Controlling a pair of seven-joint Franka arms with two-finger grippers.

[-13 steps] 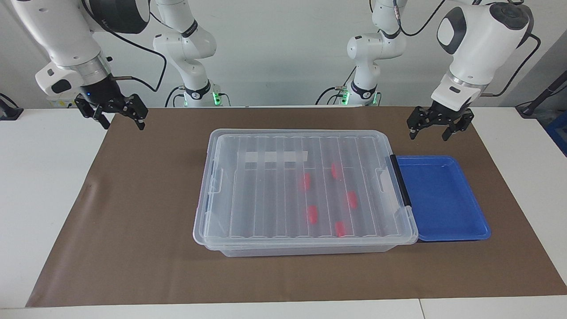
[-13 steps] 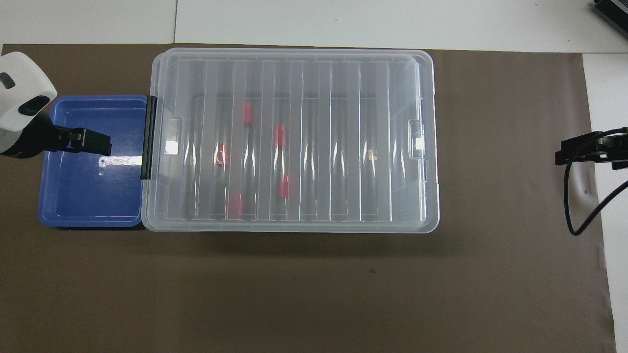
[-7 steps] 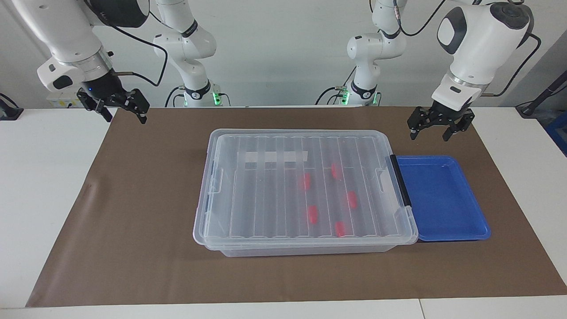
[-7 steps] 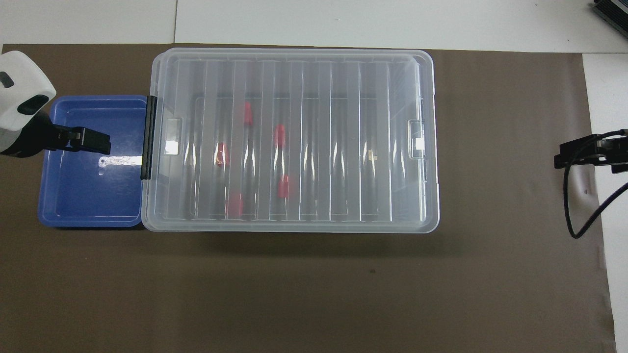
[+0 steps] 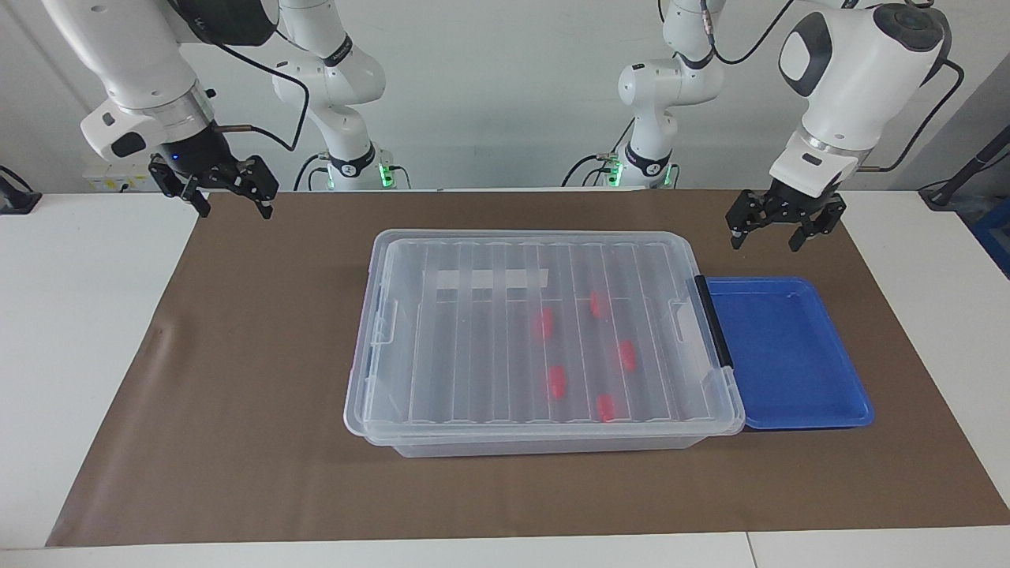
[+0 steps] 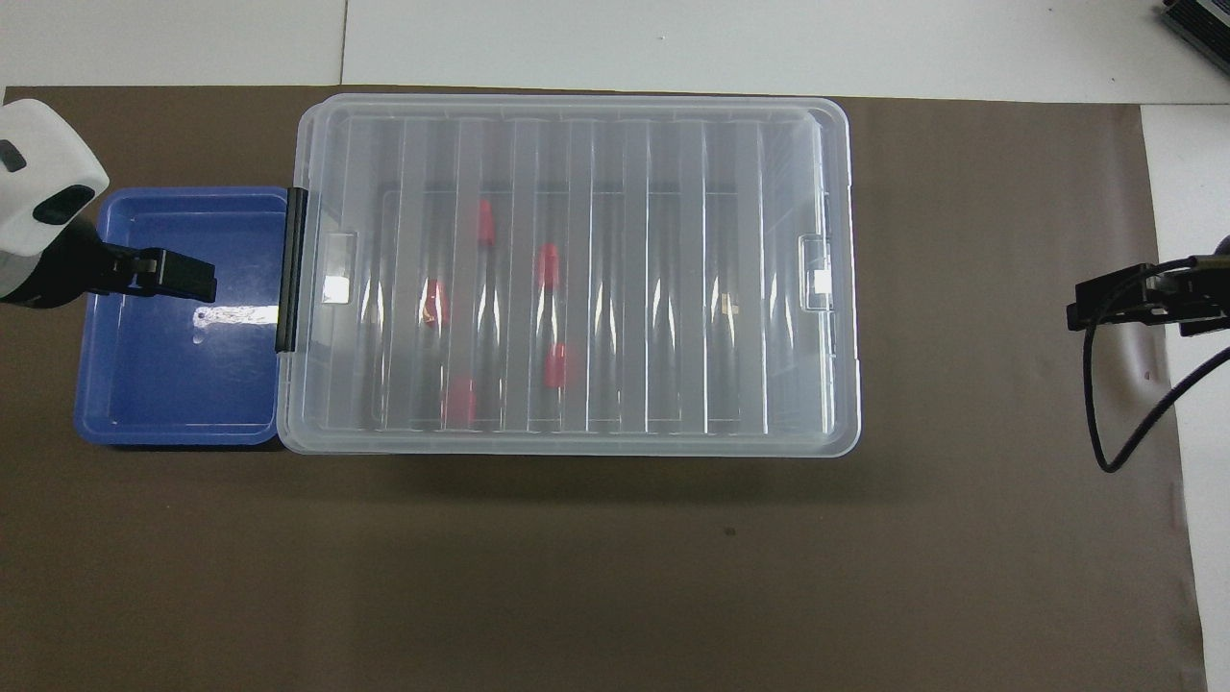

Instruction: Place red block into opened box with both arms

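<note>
The box [image 5: 473, 347] [image 6: 673, 288] lies in the middle of the brown mat with its ribbed clear lid on. Several red blocks show through the lid inside it, among them one red block [image 5: 556, 381] [image 6: 555, 365]. They lie in the half of the box toward the left arm's end. My left gripper [image 5: 764, 239] [image 6: 192, 279] hangs open and empty over the blue tray. My right gripper [image 5: 235, 210] [image 6: 1095, 312] hangs open and empty over the mat's edge at the right arm's end, well apart from the box.
A flat blue tray [image 5: 789, 355] [image 6: 173, 384] with nothing in it lies against the box's black latch [image 5: 714, 323], toward the left arm's end. The brown mat [image 5: 237, 379] covers most of the white table.
My right gripper has drifted a little toward the box. The left gripper, the box and the blocks have stayed in place.
</note>
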